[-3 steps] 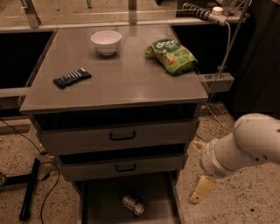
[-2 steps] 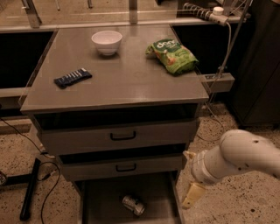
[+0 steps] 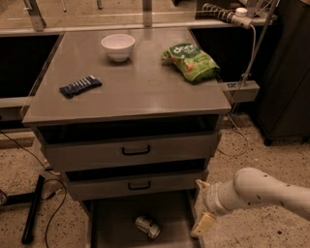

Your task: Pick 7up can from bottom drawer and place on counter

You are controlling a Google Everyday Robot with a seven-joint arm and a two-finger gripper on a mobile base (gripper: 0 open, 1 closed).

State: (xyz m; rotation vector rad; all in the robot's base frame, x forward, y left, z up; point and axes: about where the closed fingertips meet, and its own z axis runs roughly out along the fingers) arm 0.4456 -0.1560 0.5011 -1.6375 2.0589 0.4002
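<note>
The 7up can (image 3: 147, 226) lies on its side on the dark floor of the open bottom drawer (image 3: 114, 220), near the lower edge of the camera view. My gripper (image 3: 200, 206) is at the drawer's right side, a little right of the can and apart from it. It points left with its cream fingers (image 3: 204, 225) spread open and holds nothing. The white arm comes in from the lower right. The grey counter (image 3: 140, 89) is the cabinet's top, above two shut drawers with black handles.
On the counter stand a white bowl (image 3: 118, 46), a green snack bag (image 3: 190, 60) and a dark blue packet (image 3: 80, 85). A power strip (image 3: 225, 13) and its cable hang at the back right. A black bar (image 3: 34, 208) and wires lie on the floor at left.
My arm has moved left and down, bringing the gripper from right of the cabinet to the right edge of the bottom drawer. The can has not moved.
</note>
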